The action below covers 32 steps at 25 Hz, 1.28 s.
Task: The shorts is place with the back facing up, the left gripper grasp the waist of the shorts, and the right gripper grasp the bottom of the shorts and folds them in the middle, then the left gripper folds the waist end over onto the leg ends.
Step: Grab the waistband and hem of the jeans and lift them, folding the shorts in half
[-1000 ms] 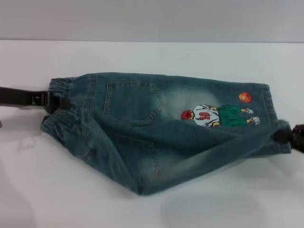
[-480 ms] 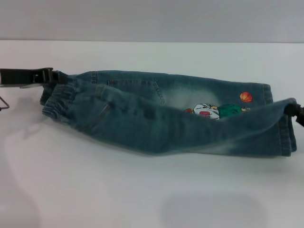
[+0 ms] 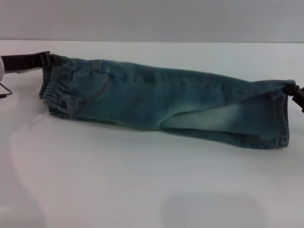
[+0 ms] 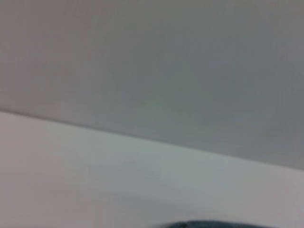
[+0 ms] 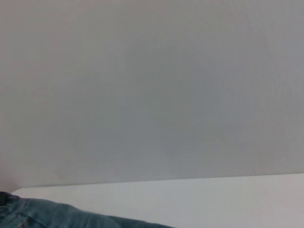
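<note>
Shorts [image 3: 161,107] lie doubled lengthwise across the white surface [image 3: 142,190], left pincer [image 3: 53,60] clamped on the waist at far left, right pincer [image 3: 295,92] clamped on the hem at right, holding the fold taut.

The left gripper [image 3: 53,60] reaches in level from the far left, clamped; the right gripper [image 3: 295,91] sits clamped at the right edge.

I've carried the near half of the shorts [image 3: 161,102] up and over toward the table's [image 3: 142,190] far edge, so the pockets, cartoon player and orange ball are now covered. My left gripper [image 3: 50,59] moved the waist farther back; my right gripper [image 3: 295,92] moved the hem likewise.
</note>
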Tool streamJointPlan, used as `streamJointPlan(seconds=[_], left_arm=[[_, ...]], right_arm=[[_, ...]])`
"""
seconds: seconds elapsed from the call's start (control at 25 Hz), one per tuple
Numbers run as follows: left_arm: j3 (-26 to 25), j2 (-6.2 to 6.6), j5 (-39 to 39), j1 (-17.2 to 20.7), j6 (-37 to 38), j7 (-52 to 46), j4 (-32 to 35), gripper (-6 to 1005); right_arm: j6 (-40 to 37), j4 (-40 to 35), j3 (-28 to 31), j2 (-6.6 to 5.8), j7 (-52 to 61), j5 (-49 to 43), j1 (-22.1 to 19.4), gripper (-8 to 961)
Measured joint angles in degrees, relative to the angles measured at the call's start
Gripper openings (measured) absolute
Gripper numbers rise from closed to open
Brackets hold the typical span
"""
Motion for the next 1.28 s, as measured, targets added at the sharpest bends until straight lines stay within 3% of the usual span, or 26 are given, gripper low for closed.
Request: streamJointPlan(seconds=[0.28, 0.6, 1.12, 1.28], left_arm=[[0.73, -0.90, -2.47, -0.13, -5.89, 1.92, -0.39, 48], [2.57, -0.83, -4.81, -0.01, -10.59, 4.44, -2.15, 48], [4.44, -0.73, -4.80, 0.11, -12.08, 6.57, -3.17, 49], [7.41, -0.79, -4.81, 0.37, -12.00, 6.59, -2.88, 49]], right_arm=[[7.90, 4.00, -0.16, 0.29, -0.23, 0.25, 2.51, 0], [11.65, 5.84, -0.68, 0.19, -0.70, 3.05, 3.44, 0], [18.77, 10.77, -0.72, 0.24, -1.97, 3.09, 7.00, 0], [19.56, 10.91, -0.73, 0.19, -1.98, 3.09, 7.30, 0]])
